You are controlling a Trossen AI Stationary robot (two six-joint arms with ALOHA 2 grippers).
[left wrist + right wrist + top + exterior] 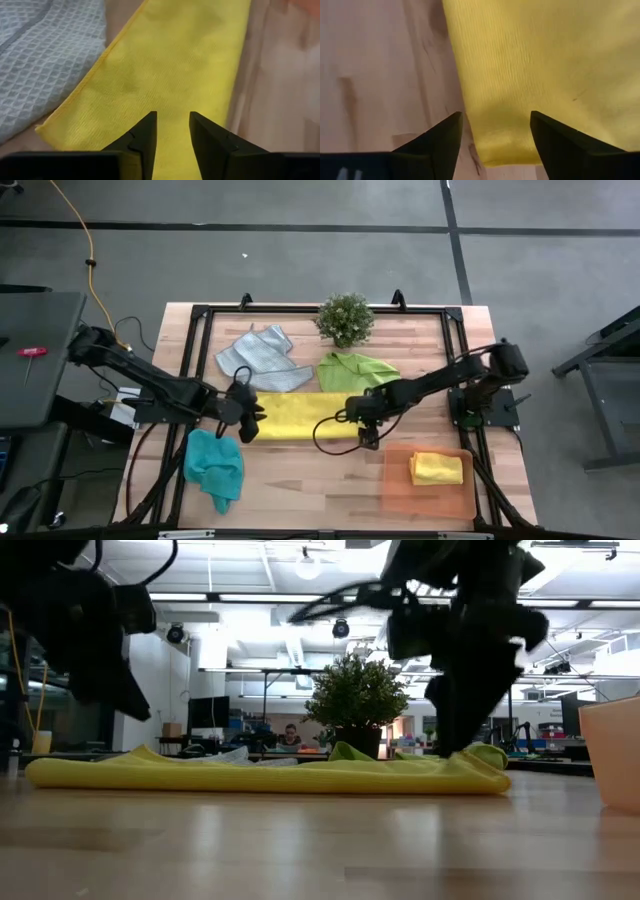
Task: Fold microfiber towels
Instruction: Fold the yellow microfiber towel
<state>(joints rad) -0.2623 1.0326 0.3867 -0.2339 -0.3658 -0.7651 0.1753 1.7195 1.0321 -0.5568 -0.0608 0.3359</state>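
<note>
A yellow microfiber towel lies on the table as a long flat strip. My left gripper hangs nearly shut over the strip's left end, clear of the cloth. My right gripper is partly open and points down over the strip's near right corner, with one finger over bare wood and one over cloth. Flat on the table lie a grey towel, a lime green one and a teal one. A second yellow towel rests folded in the orange tray. My right gripper stands low over the yellow towel's right end, fingers pointing down. Whether its fingertips touch the cloth, I cannot tell.
A potted plant stands at the far edge, behind the green towel. The orange tray sits at the near right corner. Bare wood lies between the teal towel and the tray.
</note>
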